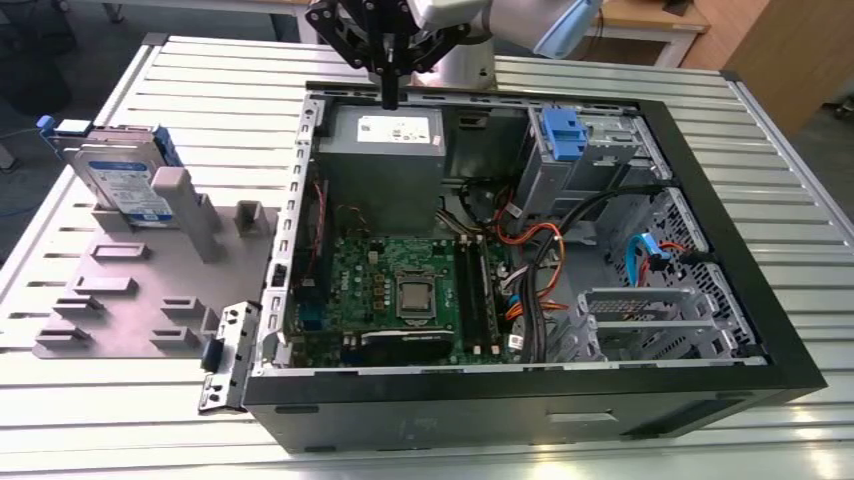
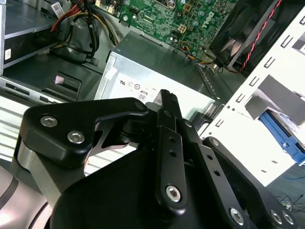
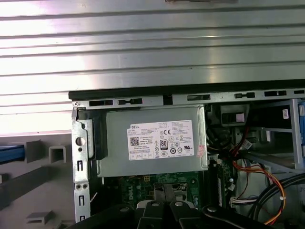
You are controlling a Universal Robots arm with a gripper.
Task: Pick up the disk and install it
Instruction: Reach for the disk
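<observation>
Aluminium slats, ribbed and bright, make up the table [image 1: 801,200]. On it lies an open case [image 1: 507,395], a black-rimmed rectangular box of perforated grey sheet metal. Inside sit a green motherboard [image 1: 387,280] dense with small parts, loose orange, black and blue cables [image 1: 534,240], a blue plastic carrier [image 1: 565,135] set in a metal bay, and a plain grey metal power supply [image 1: 380,165] with a white sticker on its face.

At the exterior view's left, beside the case, a flat matte grey plate [image 1: 134,290] with raised blocks and posts lies on the table. The disk [image 1: 120,175] stands on edge in this plate, leaning against a post. It is a thin silver-grey slab with a white-and-blue label on its face and blue plastic rails at its edges. It is outside the case and nothing grips it.

The gripper [image 1: 390,98] is black, with jointed links fastened by shiny screws. It hangs above the case wall beside the power supply, pointing down, well apart from the disk. Its two slim fingers are pressed together into a single tip and hold nothing. In both wrist views the gripper [image 2: 167,98] [image 3: 164,191] points toward the power supply [image 2: 143,71] [image 3: 152,143] without touching it.
</observation>
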